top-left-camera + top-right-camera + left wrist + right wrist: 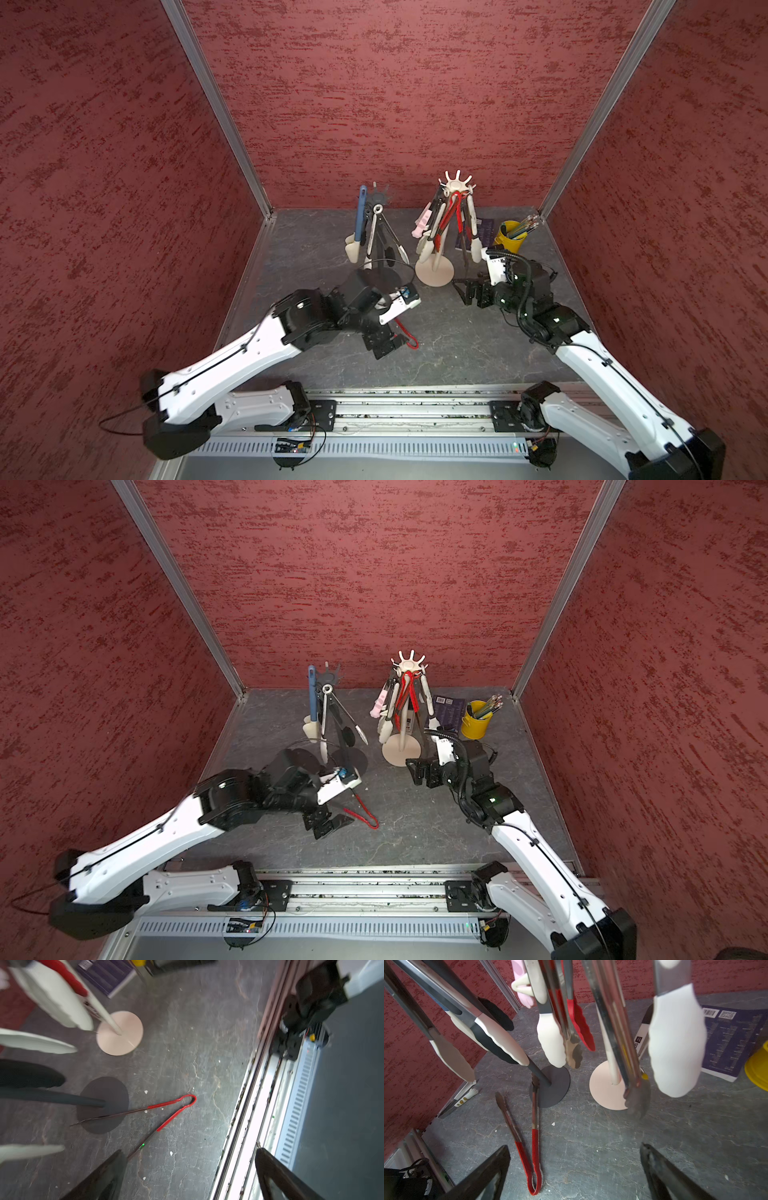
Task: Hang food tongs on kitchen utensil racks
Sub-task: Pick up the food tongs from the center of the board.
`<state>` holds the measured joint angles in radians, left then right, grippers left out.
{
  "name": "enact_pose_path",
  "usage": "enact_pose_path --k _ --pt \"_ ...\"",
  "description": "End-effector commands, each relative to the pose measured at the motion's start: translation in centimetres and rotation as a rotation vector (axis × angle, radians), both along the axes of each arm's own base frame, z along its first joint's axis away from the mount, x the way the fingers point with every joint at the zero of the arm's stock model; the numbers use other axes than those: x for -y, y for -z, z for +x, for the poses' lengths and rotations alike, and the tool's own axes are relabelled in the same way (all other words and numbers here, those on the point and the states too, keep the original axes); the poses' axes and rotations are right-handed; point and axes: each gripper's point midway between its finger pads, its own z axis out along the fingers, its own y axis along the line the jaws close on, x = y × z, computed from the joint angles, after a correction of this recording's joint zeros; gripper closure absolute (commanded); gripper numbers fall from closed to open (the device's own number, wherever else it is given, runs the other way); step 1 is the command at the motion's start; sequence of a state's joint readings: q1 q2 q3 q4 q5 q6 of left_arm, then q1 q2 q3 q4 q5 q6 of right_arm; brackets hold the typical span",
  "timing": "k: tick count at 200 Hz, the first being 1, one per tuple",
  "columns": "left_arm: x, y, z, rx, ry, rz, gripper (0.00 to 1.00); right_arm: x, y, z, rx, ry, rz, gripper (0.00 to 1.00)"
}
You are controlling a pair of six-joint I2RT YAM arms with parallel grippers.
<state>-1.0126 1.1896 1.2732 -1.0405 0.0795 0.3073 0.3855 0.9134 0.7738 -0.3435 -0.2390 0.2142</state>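
Red-handled food tongs [409,337] lie spread open on the grey table, one tip resting on the dark grey rack's base [550,1086]. My left gripper [390,345] hovers open right beside them; in the left wrist view one metal arm [143,1145] runs up to a finger, and nothing is between the jaws. My right gripper [463,289] stands open and empty by the cream-white rack [436,272]. Several tongs hang from both kitchen utensil racks, among them a blue pair [360,212] on the dark grey rack [379,249] and a red pair [451,216] on the cream one.
A yellow cup of pencils [509,239] and a purple book [451,706] sit at the back right. Another pair of tongs with white paw-shaped tips [465,1098] lies against the left wall. Red walls close three sides; a metal rail [399,409] runs along the front.
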Motion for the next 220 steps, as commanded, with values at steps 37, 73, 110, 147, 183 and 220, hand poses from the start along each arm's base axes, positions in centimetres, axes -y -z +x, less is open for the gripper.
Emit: enact_pose_path --k 37,73,110,147,183,220 --pt "-1.0 8.0 -0.6 -0.065 0.271 0.223 0.13 0.2 -1.3 0.5 0.029 -0.013 0.002 0.01" --pt "-2.1 11.8 0.1 -0.055 0.302 0.304 0.2 0.3 -1.1 0.5 0.023 -0.017 0.01 0.01" --pt "-2.5 13.9 2.4 -0.025 0.299 0.311 0.21 0.1 -0.4 0.3 0.005 -0.026 0.022 0.01" --pt "-2.6 16.4 4.1 -0.027 0.306 0.324 0.27 0.0 0.0 0.2 -0.005 -0.027 0.037 0.01" --pt "-2.4 18.3 5.5 -0.04 0.314 0.34 0.35 0.1 0.4 0.1 -0.014 -0.023 0.04 0.01" --pt "-2.3 20.0 6.2 -0.072 0.312 0.341 0.46 0.1 1.0 -0.4 -0.032 -0.019 0.052 0.01"
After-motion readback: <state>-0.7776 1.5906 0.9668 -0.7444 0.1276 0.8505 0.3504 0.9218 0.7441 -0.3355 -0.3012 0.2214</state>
